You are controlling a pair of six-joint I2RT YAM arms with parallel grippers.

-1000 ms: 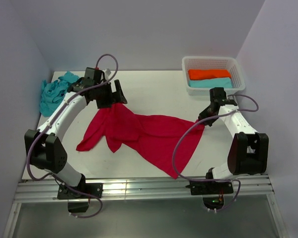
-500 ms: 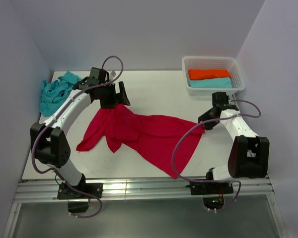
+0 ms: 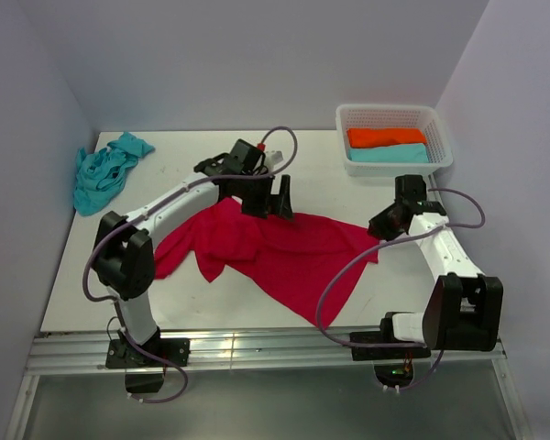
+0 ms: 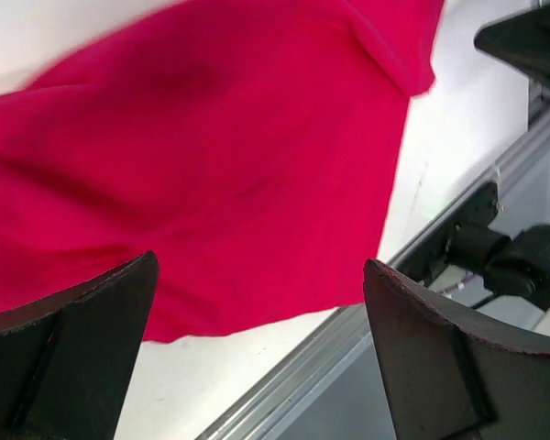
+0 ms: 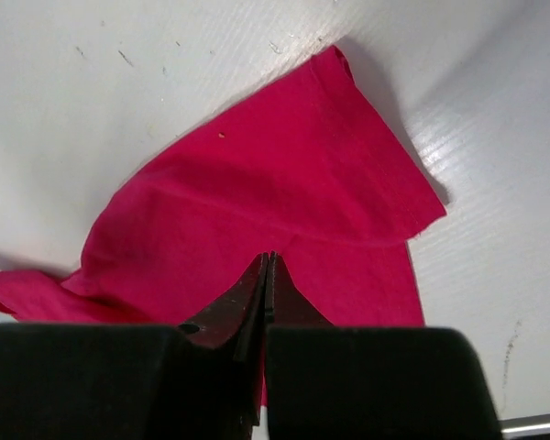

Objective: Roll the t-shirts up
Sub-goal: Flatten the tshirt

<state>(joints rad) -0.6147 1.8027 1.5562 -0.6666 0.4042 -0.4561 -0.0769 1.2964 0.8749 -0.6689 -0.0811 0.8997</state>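
The crimson-red t-shirt (image 3: 275, 252) lies spread and rumpled on the white table. It also shows in the left wrist view (image 4: 211, 156) and the right wrist view (image 5: 284, 192). My left gripper (image 3: 280, 203) hovers over the shirt's upper middle, jaws wide open and empty (image 4: 259, 266). My right gripper (image 3: 385, 226) is at the shirt's right corner, jaws shut and empty above the red fabric (image 5: 268, 258). A crumpled turquoise t-shirt (image 3: 101, 170) lies at the far left. A rolled orange t-shirt (image 3: 385, 136) and a turquoise one (image 3: 390, 154) sit in the basket.
A white perforated basket (image 3: 440, 137) stands at the back right corner. The metal rail (image 3: 257, 346) runs along the table's near edge and shows in the left wrist view (image 4: 367, 367). Walls close in the left, back and right.
My left gripper has swung right toward the table's middle. The shirt's top has stayed on the table. My right gripper has barely moved.
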